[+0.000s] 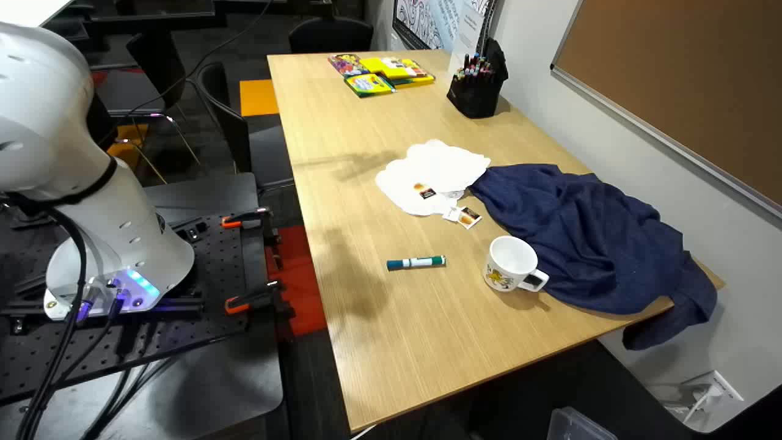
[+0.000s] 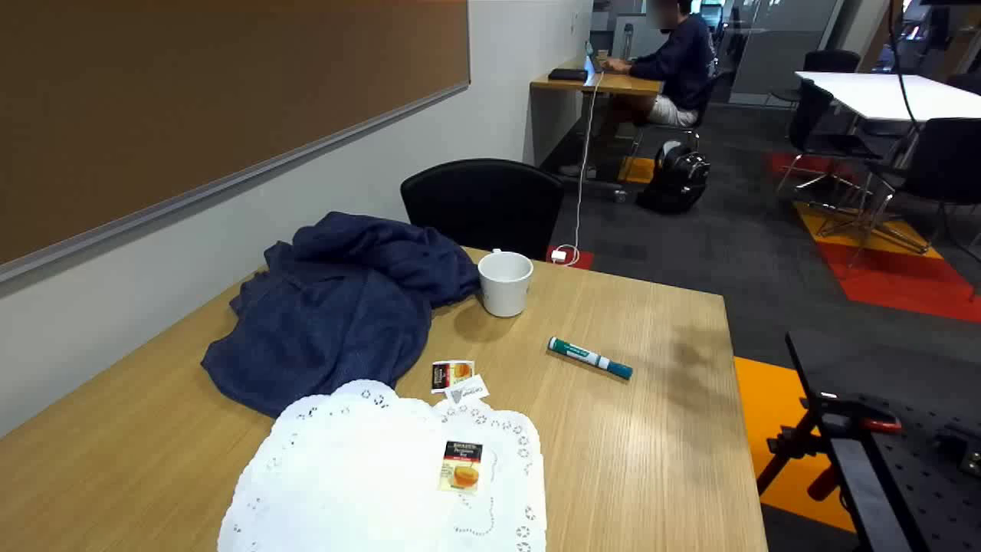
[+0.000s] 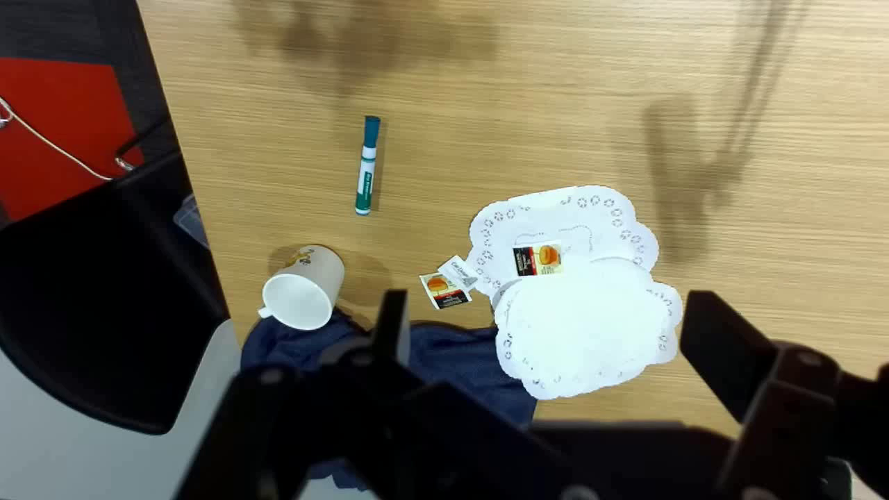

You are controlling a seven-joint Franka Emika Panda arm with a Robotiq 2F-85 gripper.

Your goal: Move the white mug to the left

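Observation:
The white mug (image 1: 510,263) stands upright on the wooden table, beside and against the dark blue cloth, with a small yellow figure printed on its side. It also shows in an exterior view (image 2: 505,291) and at the left in the wrist view (image 3: 305,288). Its handle points toward the cloth side and table end. My gripper (image 3: 547,312) shows only in the wrist view. Its fingers are wide apart with nothing between them, high above the table, over the white paper doilies. The mug lies outside the left finger, well apart from it.
A dark blue cloth (image 1: 592,238) lies crumpled beside the mug and hangs over the table edge. A green marker (image 1: 416,263) lies near the mug. White doilies (image 2: 345,475) with tea packets (image 2: 462,466) lie farther along. A black pen holder (image 1: 476,91) and yellow boxes (image 1: 391,70) stand at the far end.

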